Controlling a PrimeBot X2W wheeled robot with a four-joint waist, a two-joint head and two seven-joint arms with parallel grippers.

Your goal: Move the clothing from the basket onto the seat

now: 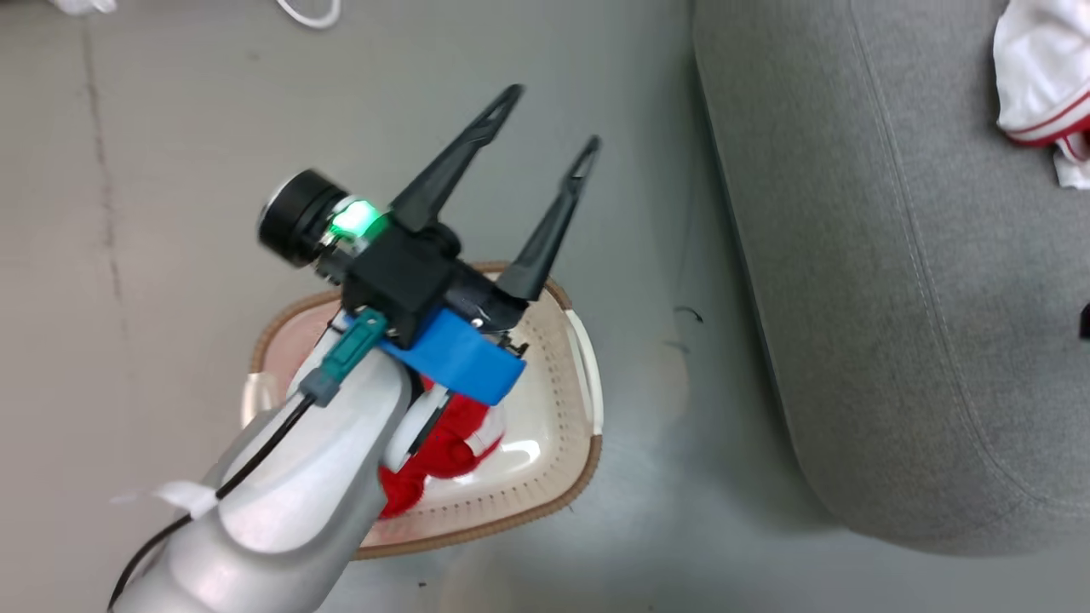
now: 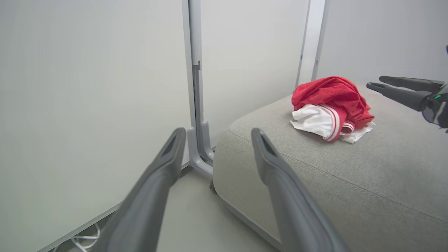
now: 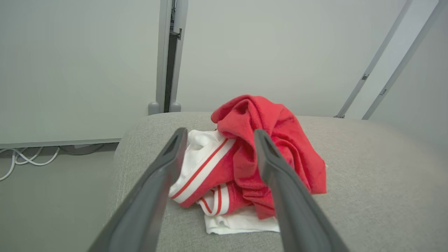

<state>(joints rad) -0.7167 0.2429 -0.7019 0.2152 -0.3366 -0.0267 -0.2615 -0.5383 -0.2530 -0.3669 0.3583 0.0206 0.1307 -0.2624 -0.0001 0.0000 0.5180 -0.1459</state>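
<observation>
A piece of red clothing point(image 1: 443, 443) lies in the cream basket point(image 1: 545, 511) on the floor, partly hidden by my left arm. Above the basket hangs my left gripper point(image 1: 554, 115), open and empty, its fingers pointing toward the grey seat point(image 1: 894, 298). A red and white clothing pile point(image 1: 1039, 85) rests on the seat. In the left wrist view the left gripper point(image 2: 217, 132) faces the seat's corner point(image 2: 350, 175), the pile point(image 2: 332, 101) and my right gripper point(image 2: 375, 81) just beside it. My right gripper point(image 3: 219, 132) stands open, with the pile point(image 3: 280, 140) lying free on the seat point(image 3: 367, 175) beyond its tips.
The basket stands on a grey floor a short way left of the seat. White cables point(image 3: 21, 159) run along the base of the pale wall. A grey metal post point(image 2: 196, 105) rises by the seat's far corner.
</observation>
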